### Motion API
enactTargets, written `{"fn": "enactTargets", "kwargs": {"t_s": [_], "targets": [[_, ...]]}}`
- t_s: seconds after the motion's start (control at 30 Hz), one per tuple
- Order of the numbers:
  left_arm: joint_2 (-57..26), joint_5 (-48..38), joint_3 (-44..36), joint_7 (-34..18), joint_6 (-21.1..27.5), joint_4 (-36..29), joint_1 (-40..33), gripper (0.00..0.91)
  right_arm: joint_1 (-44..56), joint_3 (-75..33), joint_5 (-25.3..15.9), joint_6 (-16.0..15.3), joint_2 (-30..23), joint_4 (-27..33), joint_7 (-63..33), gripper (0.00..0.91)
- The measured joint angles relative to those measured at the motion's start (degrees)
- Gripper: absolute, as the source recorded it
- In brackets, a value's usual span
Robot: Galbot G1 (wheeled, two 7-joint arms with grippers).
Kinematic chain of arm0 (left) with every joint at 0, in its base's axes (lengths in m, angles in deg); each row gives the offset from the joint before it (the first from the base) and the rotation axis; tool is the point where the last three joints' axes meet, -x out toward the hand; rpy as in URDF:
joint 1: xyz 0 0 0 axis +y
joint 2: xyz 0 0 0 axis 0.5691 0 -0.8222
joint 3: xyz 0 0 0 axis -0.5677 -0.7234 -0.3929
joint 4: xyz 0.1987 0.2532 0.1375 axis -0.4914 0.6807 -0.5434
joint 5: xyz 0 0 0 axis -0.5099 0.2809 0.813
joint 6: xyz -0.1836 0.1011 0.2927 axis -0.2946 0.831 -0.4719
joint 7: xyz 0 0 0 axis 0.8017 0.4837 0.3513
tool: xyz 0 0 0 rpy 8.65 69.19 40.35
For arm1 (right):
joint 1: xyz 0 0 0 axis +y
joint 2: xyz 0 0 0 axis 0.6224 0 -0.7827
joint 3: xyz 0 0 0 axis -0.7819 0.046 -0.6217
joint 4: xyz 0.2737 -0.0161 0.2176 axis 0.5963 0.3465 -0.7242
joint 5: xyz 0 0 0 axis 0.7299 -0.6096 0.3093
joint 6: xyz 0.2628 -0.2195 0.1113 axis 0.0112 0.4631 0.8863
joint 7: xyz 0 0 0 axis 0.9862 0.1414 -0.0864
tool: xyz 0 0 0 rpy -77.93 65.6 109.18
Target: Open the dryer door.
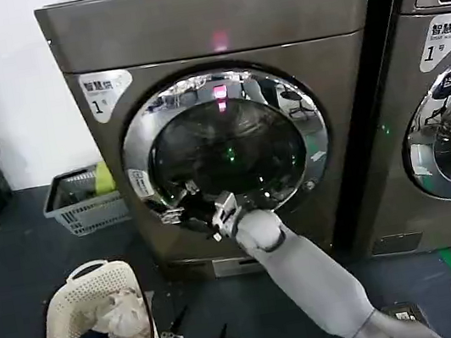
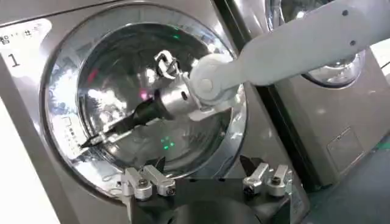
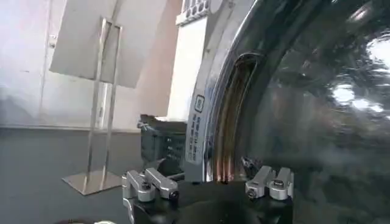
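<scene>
A white laundry basket point(image 1: 96, 327) is standing on the floor at lower left, a grey crate point(image 1: 85, 201) is sitting at middle left beside the dryer door point(image 1: 226, 147), and the second machine point(image 1: 437, 93) is crowding the right edge

Glossy chrome rim and dark, reflective glass on the dryer door point(image 1: 226, 147); brushed metallic cabinet point(image 1: 210, 17); matt perforated plastic laundry basket point(image 1: 91, 293).

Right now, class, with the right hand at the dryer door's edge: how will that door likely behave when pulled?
The dryer door looks rigid, chrome rim and thick glass, so it should probably swing as one piece, not flex. The polished rim may be slippery for the right hand, reaching at its edge recess. Being large with glass, it likely feels heavy.
</scene>
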Motion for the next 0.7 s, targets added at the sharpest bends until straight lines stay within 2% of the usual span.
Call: {"fn": "enactTargets", "kwargs": {"t_s": [0.7], "targets": [[0.2,-0.1,1.0,0.0,-0.1,-0.8,0.6,0.907,-3.9,0.7,0.0,1.5,-4.0,6.4,2.4,0.907]]}}
